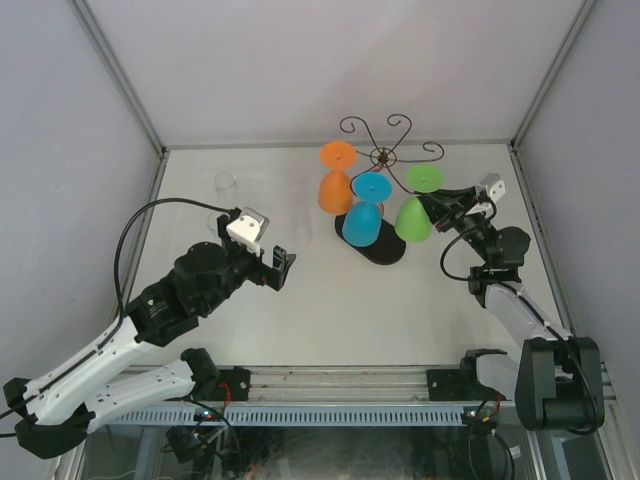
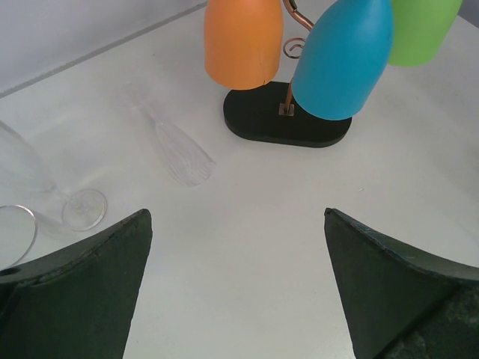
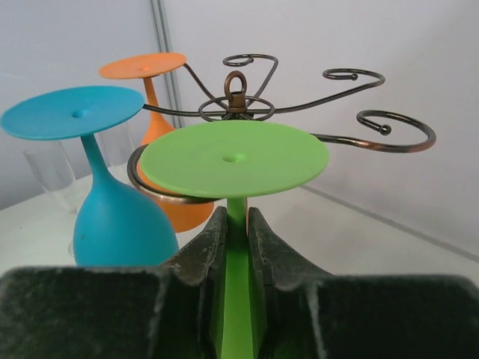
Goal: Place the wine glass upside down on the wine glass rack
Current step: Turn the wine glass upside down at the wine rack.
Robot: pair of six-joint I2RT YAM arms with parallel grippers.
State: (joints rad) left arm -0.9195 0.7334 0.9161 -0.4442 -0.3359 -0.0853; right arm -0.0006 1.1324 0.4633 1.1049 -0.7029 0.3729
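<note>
Rack (image 1: 385,160), three inverted glasses: orange (image 1: 335,190), blue (image 1: 362,222), green glass (image 1: 412,218). Right gripper (image 3: 236,221) pinches green glass stem; left gripper (image 2: 238,224) spread.

Table (image 1: 330,310): a flat white surface was shown, edged by a metal rail at the near side.
Rack base (image 2: 258,123): a black oval plate was set flat on the table, right of centre.
Clear flute (image 2: 183,157): it was seen apparently laid on its side, left of the base and apart from it.
Further clear glass (image 1: 226,186): it was placed toward the far-left corner; its posture could not be determined.
</note>
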